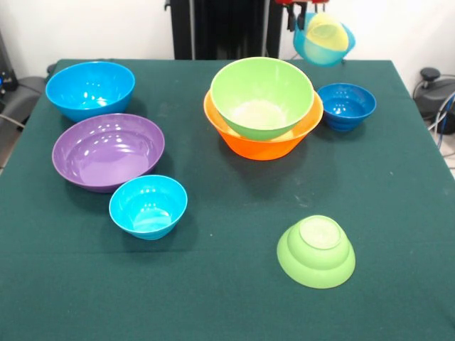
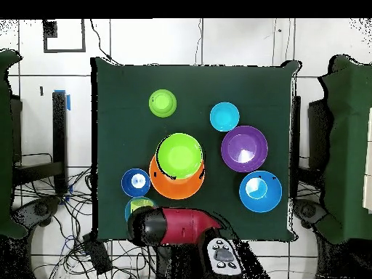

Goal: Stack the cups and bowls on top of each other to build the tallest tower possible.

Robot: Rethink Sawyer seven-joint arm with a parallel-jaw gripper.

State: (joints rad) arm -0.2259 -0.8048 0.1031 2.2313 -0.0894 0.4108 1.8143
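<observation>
My gripper (image 1: 311,8) hangs at the top edge, above the table's far right corner. It is shut on a small light blue bowl (image 1: 323,51) with a pale yellow cup (image 1: 327,32) nested in it, both tilted and off the cloth. In the overhead view the arm (image 2: 174,225) covers the gripper, and only the held bowl (image 2: 138,208) peeks out. A large lime green bowl (image 1: 261,96) sits inside the large orange bowl (image 1: 263,145). A dark blue small bowl (image 1: 346,106) stands just right of them, below the held pair.
On the green table (image 1: 213,291) stand a large blue bowl (image 1: 90,89), a purple bowl (image 1: 108,150) and a small light blue bowl (image 1: 148,206) at the left. A small lime green bowl (image 1: 316,251) lies upside down at the near right. Cables lie off the table's edges.
</observation>
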